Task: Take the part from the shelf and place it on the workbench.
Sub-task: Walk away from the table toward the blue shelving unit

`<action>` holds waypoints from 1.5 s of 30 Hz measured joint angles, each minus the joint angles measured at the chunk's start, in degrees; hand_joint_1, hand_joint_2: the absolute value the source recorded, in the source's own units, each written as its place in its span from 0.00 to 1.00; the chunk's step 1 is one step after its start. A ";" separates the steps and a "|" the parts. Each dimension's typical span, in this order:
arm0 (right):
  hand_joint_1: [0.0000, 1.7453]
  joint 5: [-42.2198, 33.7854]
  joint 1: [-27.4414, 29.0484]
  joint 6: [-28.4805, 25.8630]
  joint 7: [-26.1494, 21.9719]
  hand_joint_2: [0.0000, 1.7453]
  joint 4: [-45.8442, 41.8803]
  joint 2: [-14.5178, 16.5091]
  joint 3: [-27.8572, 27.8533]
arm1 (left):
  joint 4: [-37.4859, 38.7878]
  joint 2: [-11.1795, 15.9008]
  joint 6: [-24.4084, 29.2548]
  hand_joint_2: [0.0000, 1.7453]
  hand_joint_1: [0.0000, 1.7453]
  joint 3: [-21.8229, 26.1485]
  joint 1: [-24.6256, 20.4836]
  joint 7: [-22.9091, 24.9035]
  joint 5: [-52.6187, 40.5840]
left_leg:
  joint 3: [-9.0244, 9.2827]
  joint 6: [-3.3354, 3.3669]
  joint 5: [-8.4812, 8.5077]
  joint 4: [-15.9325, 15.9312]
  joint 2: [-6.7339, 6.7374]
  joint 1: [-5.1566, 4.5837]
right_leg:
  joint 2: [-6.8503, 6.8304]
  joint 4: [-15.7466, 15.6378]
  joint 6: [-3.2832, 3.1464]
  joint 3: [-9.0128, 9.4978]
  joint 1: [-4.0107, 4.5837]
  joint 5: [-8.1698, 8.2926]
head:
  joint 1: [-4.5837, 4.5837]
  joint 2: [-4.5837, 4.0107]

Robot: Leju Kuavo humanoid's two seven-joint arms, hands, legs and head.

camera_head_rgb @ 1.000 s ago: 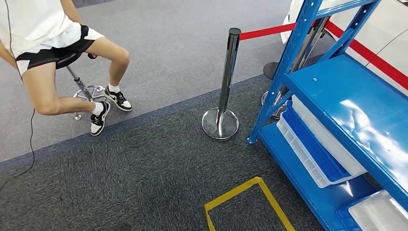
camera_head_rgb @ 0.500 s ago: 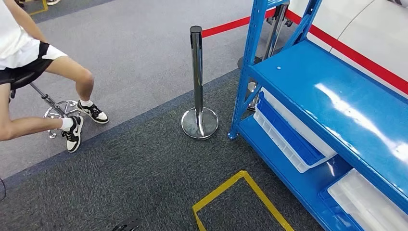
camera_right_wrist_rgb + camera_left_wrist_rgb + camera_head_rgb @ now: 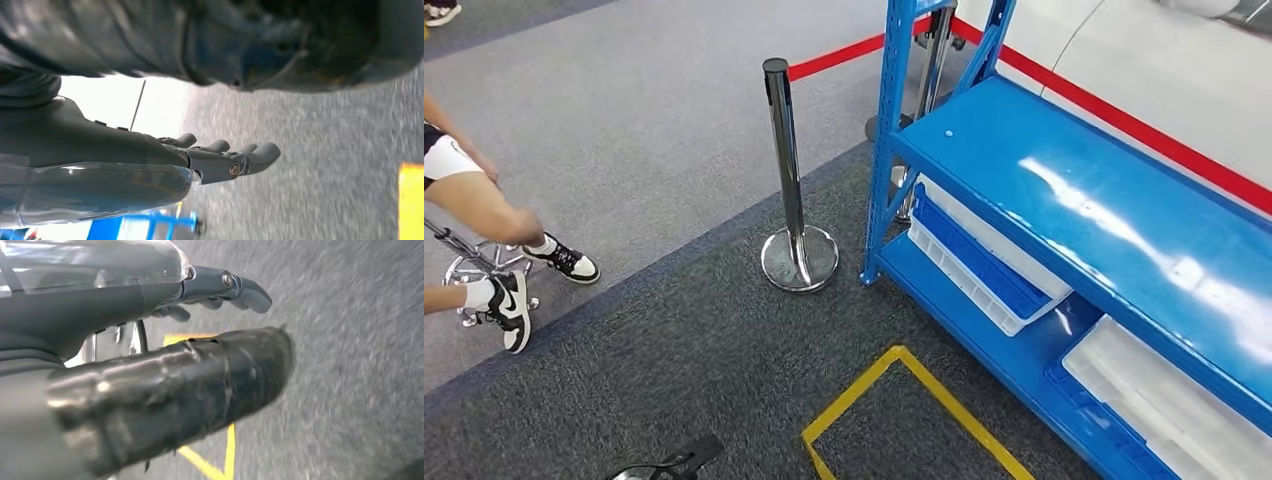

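no part was seen on the shelf [image 3: 1064,180], so handling couldn't be judged; left hand [image 3: 150,340] and right hand [image 3: 165,155] hung empty, fingers apart.

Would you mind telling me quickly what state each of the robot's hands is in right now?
Left hand: open, holding nothing, fingers loosely extended above the carpet.
Right hand: open, holding nothing, fingers slightly curled and apart.

I see a chrome stanchion [image 3: 788,190] on grey carpet [image 3: 674,360], its red belt [image 3: 839,57] running behind; yellow floor tape [image 3: 879,400] lies below my left hand; a seated person's legs [image 3: 474,215] and stool [image 3: 479,270] are well apart.
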 joint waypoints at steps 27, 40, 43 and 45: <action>0.00 -12.33 0.59 -9.85 -1.41 0.00 -0.02 4.15 -15.57 | -1.87 0.68 0.81 0.00 0.00 -15.85 3.99 -7.06 -13.33 | -0.36 -2.53 -1.93 2.77 -2.47 0.58 | 2.86 -3.54 0.01 1.48 -1.06 3.16 | 0.05 0.00; 0.00 -14.76 0.94 -10.44 -1.20 0.00 -0.02 6.22 -21.01 | -5.35 -4.94 1.76 0.00 0.00 -24.82 4.02 -6.83 -12.05 | -0.49 -0.92 -1.68 2.51 5.60 -0.32 | -5.79 -2.91 -0.11 3.67 -0.01 1.14 | 0.18 0.00; 0.00 -14.73 0.88 -10.32 -1.25 0.00 -0.02 6.33 -21.60 | -5.62 -4.96 1.81 0.00 0.00 -25.31 3.96 -6.86 -12.05 | -0.33 -1.66 -1.72 2.36 6.62 -0.31 | -4.98 -4.05 -0.93 3.82 0.28 1.54 | 0.17 0.00; 0.00 -14.36 0.84 -9.93 -1.38 0.00 -0.02 6.44 -21.87 | -5.84 -4.94 2.08 0.00 0.00 -25.40 3.84 -7.03 -11.61 | -0.78 -2.30 -3.04 3.78 5.23 -0.17 | -4.13 -4.76 -1.52 4.04 -0.18 2.06 | 0.10 0.00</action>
